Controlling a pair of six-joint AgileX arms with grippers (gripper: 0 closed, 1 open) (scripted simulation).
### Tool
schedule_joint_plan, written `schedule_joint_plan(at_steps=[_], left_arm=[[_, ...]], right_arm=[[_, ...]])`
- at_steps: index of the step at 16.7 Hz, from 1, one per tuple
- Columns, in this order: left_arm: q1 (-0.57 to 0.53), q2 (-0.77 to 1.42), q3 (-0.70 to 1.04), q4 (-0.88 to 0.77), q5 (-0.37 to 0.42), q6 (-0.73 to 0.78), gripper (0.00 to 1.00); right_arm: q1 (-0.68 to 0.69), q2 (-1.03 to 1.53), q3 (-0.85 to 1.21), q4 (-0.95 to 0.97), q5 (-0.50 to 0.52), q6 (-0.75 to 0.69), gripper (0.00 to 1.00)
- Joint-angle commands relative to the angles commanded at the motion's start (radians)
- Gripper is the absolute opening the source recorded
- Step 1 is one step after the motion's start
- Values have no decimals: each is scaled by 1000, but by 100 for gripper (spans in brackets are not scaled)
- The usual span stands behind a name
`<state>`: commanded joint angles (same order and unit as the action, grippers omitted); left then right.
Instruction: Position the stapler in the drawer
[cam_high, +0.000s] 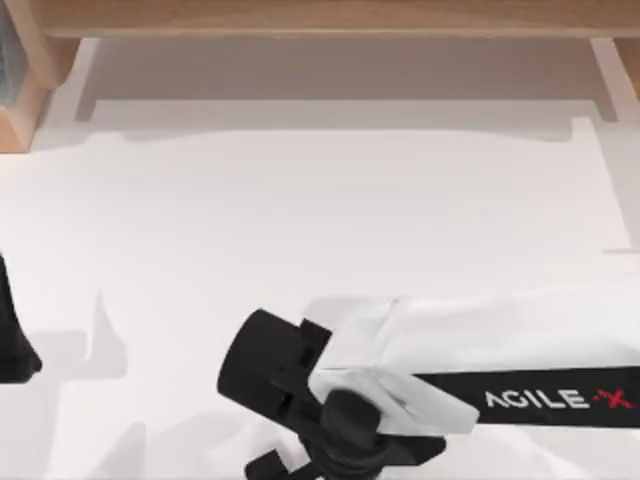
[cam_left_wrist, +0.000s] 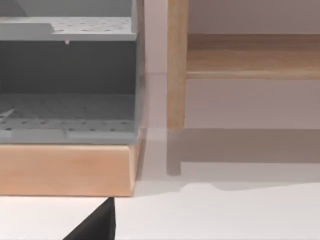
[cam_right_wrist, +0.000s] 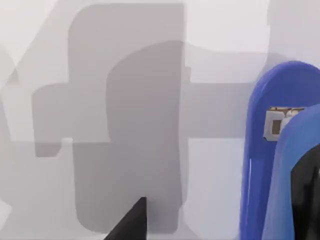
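Observation:
The stapler (cam_right_wrist: 280, 150), glossy blue with a black part low on it, lies on the white table close under my right wrist camera. My right gripper (cam_high: 262, 368) hangs over the table's front middle, pointing down, and hides the stapler from above. One black fingertip (cam_right_wrist: 132, 222) stands apart from the stapler, with bare table between them, so the gripper is open and holds nothing. The drawer (cam_left_wrist: 65, 115) is a grey perforated tray in a wooden cabinet (cam_high: 20, 100) at the back left. My left gripper (cam_high: 12, 345) is parked at the left edge.
A wooden shelf (cam_high: 320, 18) runs along the back of the table, and one of its upright posts (cam_left_wrist: 176, 65) stands next to the cabinet. White tabletop (cam_high: 330, 210) stretches between my right arm and the cabinet.

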<state>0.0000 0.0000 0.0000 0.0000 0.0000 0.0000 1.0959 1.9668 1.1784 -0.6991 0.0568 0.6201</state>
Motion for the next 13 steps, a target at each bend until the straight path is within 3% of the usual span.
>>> schedule_joint_plan(at_steps=[8,13], left_arm=[[0,0,0,0,0,0,100],[0,0,0,0,0,0,100]], right_arm=[[0,0,0,0,0,0,2],[0,0,0,0,0,0,0]])
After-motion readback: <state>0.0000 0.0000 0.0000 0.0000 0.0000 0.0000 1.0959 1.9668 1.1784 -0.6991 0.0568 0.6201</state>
